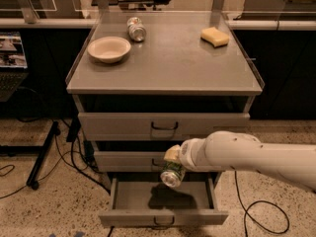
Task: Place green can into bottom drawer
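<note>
The green can [172,174] has a dark green label and a silver end facing the camera. My gripper [173,163] is shut on it and holds it tilted in the air above the inside of the bottom drawer [163,216]. That drawer is pulled out, its grey floor is bare, and the can's shadow falls on it. A dark bail handle sits on its front. My white arm [247,154] reaches in from the right, in front of the middle drawer [123,160].
On the cabinet top [168,58] stand a cream bowl [109,49], a silver-white can [136,28] lying on its side and a yellow sponge [215,36]. The top drawer [164,126] is closed. Cables lie on the floor at both sides.
</note>
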